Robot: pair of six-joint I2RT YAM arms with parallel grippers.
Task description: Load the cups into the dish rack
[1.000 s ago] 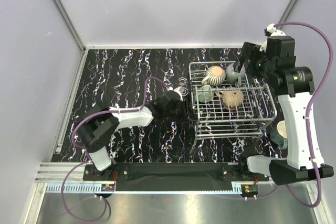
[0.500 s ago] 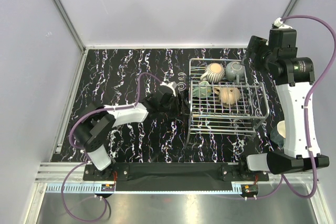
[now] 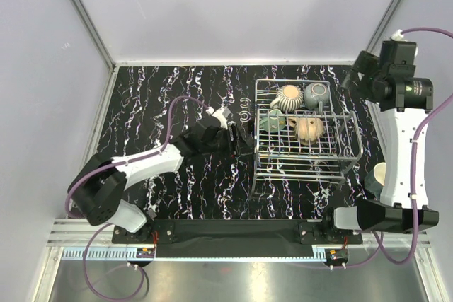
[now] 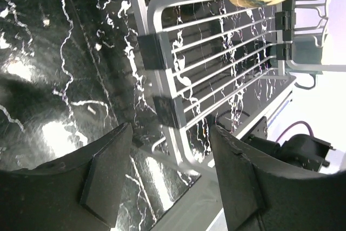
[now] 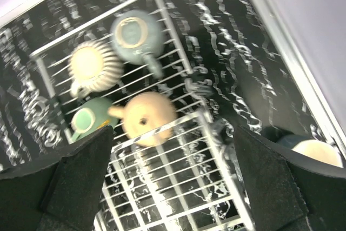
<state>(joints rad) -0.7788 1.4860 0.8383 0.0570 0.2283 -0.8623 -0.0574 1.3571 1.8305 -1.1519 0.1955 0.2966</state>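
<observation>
At the middle of the black marbled counter, the left tool sits low just beside the dish rack's left wall, jaws parted and holding nothing. Four cups already lie in the rack's far half: a teal-green cup, a cream ribbed cup, a tan cup and a grey-green cup. The near half is bare wire. One dark teal cup is left on the counter by its right edge, outside the rack, so the job looks nearly done. The right arm's forearm partly hides it, and the rack's raised right wall stands between it and the free space. The right tool hangs high over the far right corner, spread wide and empty.
</observation>
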